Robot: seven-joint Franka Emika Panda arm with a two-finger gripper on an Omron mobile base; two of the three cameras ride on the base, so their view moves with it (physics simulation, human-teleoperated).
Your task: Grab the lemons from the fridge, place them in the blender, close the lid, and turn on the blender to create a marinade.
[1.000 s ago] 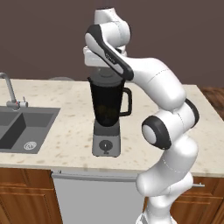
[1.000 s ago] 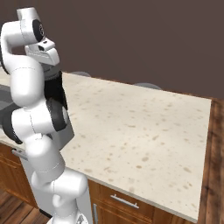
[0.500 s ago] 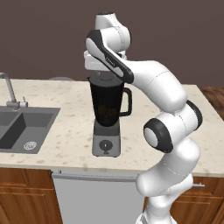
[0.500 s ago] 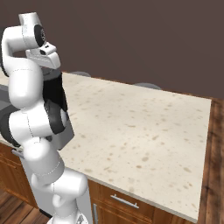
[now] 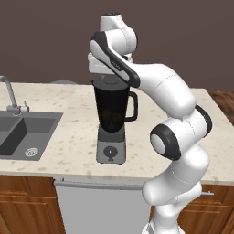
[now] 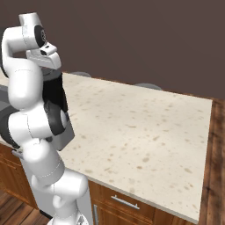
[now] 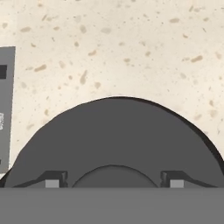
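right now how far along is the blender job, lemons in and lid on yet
The end effector sits right over the mouth of the blender, and the hand view shows the dark round lid directly under its fingertips, so closing the lid is the step in hand. The jar is too dark to tell whether the lemons are inside. Left to do: turn the round dial on the grey base.

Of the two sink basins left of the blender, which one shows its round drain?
The nearer, larger basin: the round drain sits on its floor. The other basin, at the picture's left edge, is cut off and shows none.
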